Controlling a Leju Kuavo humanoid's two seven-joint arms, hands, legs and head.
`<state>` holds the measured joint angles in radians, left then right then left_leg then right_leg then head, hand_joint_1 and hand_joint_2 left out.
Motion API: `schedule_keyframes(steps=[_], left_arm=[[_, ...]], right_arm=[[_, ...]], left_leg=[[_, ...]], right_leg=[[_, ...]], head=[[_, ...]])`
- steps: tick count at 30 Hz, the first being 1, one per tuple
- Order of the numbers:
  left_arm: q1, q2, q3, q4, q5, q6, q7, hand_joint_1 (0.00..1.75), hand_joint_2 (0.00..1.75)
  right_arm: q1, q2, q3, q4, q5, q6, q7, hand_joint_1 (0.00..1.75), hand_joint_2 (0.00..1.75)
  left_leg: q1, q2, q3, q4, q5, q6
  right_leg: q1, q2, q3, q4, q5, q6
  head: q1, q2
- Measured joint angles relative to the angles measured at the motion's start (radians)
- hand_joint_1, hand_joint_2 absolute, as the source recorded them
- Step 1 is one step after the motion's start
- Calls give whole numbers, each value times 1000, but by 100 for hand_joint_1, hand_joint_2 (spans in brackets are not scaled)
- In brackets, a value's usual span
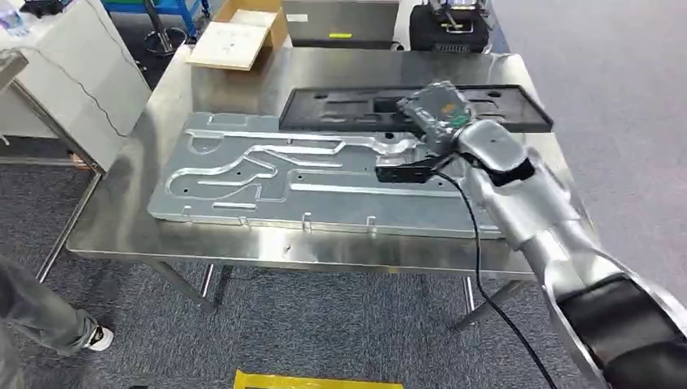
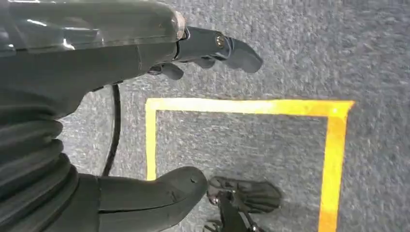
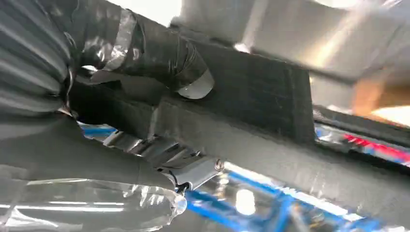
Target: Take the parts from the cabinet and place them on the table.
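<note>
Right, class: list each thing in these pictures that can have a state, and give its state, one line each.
Silver panel: lying flat on the steel table.
Black tray: in the air above the table, held at its near edge.
Right hand: fingers gripping the black tray.
Left hand: hanging over the floor, fingers apart, holding nothing.
Cardboard box: open.

On the tabletop (image 1: 130, 231) a metal panel (image 1: 267, 182) lies in front, a flat tray (image 1: 340, 109) held in the air above it, the right hand (image 1: 437, 113) over the tray's right part

Cardboard box (image 1: 243, 32) behind, yellow floor tape (image 2: 241, 106) (a square outline).
</note>
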<state>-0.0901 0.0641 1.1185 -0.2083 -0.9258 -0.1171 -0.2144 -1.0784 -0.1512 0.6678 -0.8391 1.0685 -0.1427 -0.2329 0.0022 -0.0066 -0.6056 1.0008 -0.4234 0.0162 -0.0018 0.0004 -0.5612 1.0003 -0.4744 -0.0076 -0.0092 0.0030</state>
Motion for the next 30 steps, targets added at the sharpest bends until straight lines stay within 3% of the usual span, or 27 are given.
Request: schedule_keyframes(steps=[1,3,5,6,7,8,10,11,13,15,17,18,20,21,22,23,24,26,27,30], left_arm=[[0,0,-2,0,-7,-1,-5,0,175],[-6,0,-8,0,-16,0,-16,0,175],[-8,-2,-13,0,-17,0,-19,0,175],[-8,-2,-16,0,-18,0,-20,0,175],[-7,-2,-19,0,-20,0,-20,0,175],[-7,-2,-21,0,-21,0,-23,0,175],[-8,-4,-25,0,-31,-1,-29,0,175],[-8,-6,-27,0,-35,0,-29,0,175],[-13,-7,-32,0,-45,-1,-32,0,175],[-19,-11,-45,0,-58,-1,-40,0,175],[-26,-12,-52,0,-62,-1,-44,0,175],[-29,-12,-53,0,-63,0,-47,0,175],[-32,-13,-56,0,-65,0,-47,0,175],[-32,-13,-58,0,-65,0,-47,0,175],[-30,-14,-58,0,-65,0,-47,0,175],[-30,-14,-59,0,-66,0,-47,0,175],[-31,-14,-60,0,-67,0,-47,0,175],[-33,-13,-60,0,-67,1,-48,0,175],[-35,-13,-62,0,-68,1,-50,0,175],[-35,-14,-71,0,-69,0,-52,0,175]], right_arm=[[-12,9,18,24,-4,3,-20,175,175],[-32,23,49,71,-20,2,-54,175,175],[-35,35,75,112,-28,-2,-65,175,175],[-34,39,84,128,-31,-2,-73,175,175],[-33,43,91,144,-40,-3,-85,175,175],[-31,47,96,159,-54,-5,-103,175,175],[-22,57,99,177,-97,-26,-146,175,175],[-11,62,99,186,-125,-41,-157,175,175],[13,84,99,202,-172,-68,-163,175,175],[53,105,98,213,-206,-88,-162,175,175],[89,128,94,226,-229,-105,-144,175,175],[101,140,90,238,-239,-119,-133,175,175],[120,156,84,253,-246,-132,-124,175,175],[128,160,81,261,-248,-133,-124,175,175],[137,164,79,269,-248,-133,-124,175,175],[144,167,78,274,-248,-133,-124,175,175],[147,169,77,279,-248,-132,-124,175,175],[148,174,71,286,-254,-129,-124,175,175],[149,174,66,289,-263,-130,-125,175,175],[168,174,41,301,-283,-149,-135,175,175]], left_leg=[[12,1,6,-12,3,5],[12,-1,8,-14,2,14],[12,-1,11,-13,-2,20],[12,-2,12,-12,-5,20],[12,-2,15,-11,-9,20],[12,-3,20,-9,-14,17],[12,-3,41,-7,-27,12],[12,-3,47,-9,-35,8],[10,-1,47,-9,-37,-2],[10,1,53,-19,-36,-13],[11,2,51,-3,-57,-23],[12,2,29,45,-86,-26],[12,2,-58,220,-162,-34],[12,2,-98,294,-183,-37],[13,2,-119,321,-177,-38],[14,2,-113,294,-145,-38],[14,2,-84,223,-96,-37],[16,3,1,39,-1,-33],[15,3,20,7,-15,-29],[9,0,21,-3,-15,-16]], right_leg=[[4,-2,-2,4,-10,7],[-1,0,-34,79,-52,13],[-6,0,-132,261,-123,21],[-7,0,-177,329,-135,23],[-10,0,-194,340,-120,25],[-12,0,-186,301,-78,25],[-12,-1,-112,124,41,19],[-10,-1,-81,38,74,12],[0,0,-62,14,54,3],[3,2,-60,10,52,-2],[-9,2,-47,-8,56,-13],[-10,0,-45,-9,55,-23],[-9,0,-45,-7,53,-27],[-8,0,-45,-5,51,-28],[-7,0,-44,-5,50,-27],[-7,0,-42,-4,48,-27],[-7,1,-40,-1,45,-25],[-8,3,-32,4,37,-19],[-2,4,-32,4,34,-15],[0,5,-35,2,39,-2]], head=[[-1,0],[0,0],[0,0],[0,0],[0,0],[0,0],[0,0],[0,0],[0,0],[0,0],[0,0],[0,0],[0,0],[0,0],[0,0],[0,0],[0,0],[0,0],[0,0],[0,0]])
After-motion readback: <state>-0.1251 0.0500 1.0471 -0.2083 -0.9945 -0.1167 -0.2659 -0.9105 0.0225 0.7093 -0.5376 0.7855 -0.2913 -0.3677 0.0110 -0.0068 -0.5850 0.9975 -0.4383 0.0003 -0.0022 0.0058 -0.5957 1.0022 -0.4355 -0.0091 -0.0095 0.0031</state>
